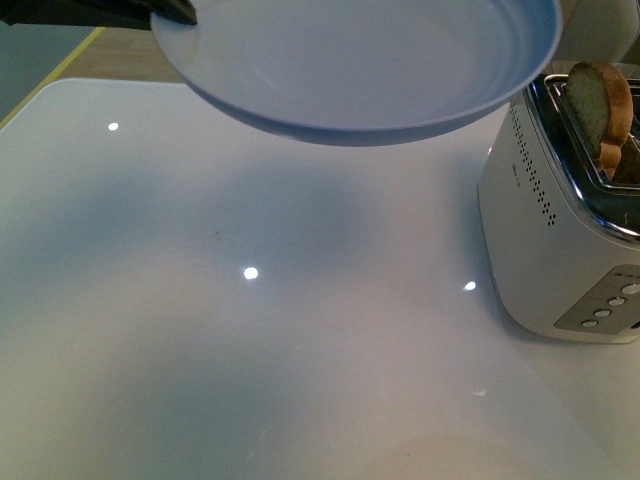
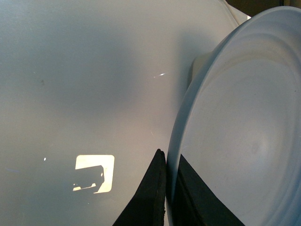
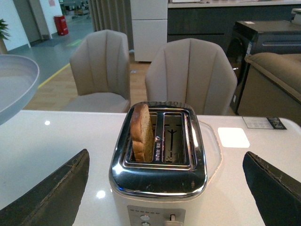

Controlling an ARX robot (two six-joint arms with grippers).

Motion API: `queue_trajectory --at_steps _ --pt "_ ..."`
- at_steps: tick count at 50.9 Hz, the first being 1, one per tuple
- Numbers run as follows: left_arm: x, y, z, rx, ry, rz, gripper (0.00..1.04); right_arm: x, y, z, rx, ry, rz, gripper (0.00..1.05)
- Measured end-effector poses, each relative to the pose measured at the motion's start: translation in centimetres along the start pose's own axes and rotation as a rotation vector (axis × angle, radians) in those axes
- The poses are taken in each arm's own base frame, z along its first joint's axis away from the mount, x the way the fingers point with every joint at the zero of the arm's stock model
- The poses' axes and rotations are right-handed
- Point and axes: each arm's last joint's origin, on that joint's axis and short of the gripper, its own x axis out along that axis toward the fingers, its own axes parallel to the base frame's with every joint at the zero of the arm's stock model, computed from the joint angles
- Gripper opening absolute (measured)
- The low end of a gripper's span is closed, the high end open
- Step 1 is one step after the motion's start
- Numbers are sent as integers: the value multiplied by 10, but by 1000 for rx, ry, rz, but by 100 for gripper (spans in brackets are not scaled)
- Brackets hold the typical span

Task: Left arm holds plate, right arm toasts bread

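In the front view, your left claw [image 1: 168,10] shows only as a black tip at the top left corner, gripping the rim of the plate [image 1: 370,70], which hangs in the air above the white table [image 1: 250,380] and tilts a little, casting a soft shadow on it. At the right edge stands the toaster [image 1: 555,250], and the bread [image 1: 602,105] stands upright in it, rounded end up, with its top poking out of the slot. In the left wrist view, you can see the two black fingers [image 2: 151,193] pinched on the plate's rim, one on the outer side and one on the inner face, so this claw is clamped firmly on the plate and nothing lies on the plate. In the right wrist view, your right claw [image 3: 165,155] is spread wide and holds nothing; its two dark fingers [image 3: 54,188] sit on either side of the toaster without touching it. The bread stands in the slot on the plate's side; the other slot is bare. The plate's rim shows at the edge, apart from the toaster, and two beige chairs [image 3: 190,75] stand beyond the table.
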Motion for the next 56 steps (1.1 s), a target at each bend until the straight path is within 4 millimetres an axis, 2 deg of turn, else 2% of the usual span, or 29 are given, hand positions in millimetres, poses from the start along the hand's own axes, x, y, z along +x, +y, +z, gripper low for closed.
queue_trajectory --at_steps 8,14,17,20,25,35,42,49,56 --pt "5 36 8 -27 1 45 3 0 0 0 0 0 0 96" --pt "5 79 12 -59 -12 83 3 0 0 0 0 0 0 96" --pt "5 91 11 -67 -14 97 3 0 0 0 0 0 0 96" --pt "6 113 8 -81 -11 97 3 0 0 0 0 0 0 96" --pt "8 134 3 -99 -8 104 3 0 0 0 0 0 0 96" --pt "19 194 -15 -134 11 99 3 0 0 0 0 0 0 96" --pt "27 217 -21 -135 13 90 3 0 0 0 0 0 0 96" --pt "47 258 -28 -150 20 130 3 0 0 0 0 -1 0 96" --pt "62 278 -33 -149 38 122 3 0 0 0 0 -1 0 96"
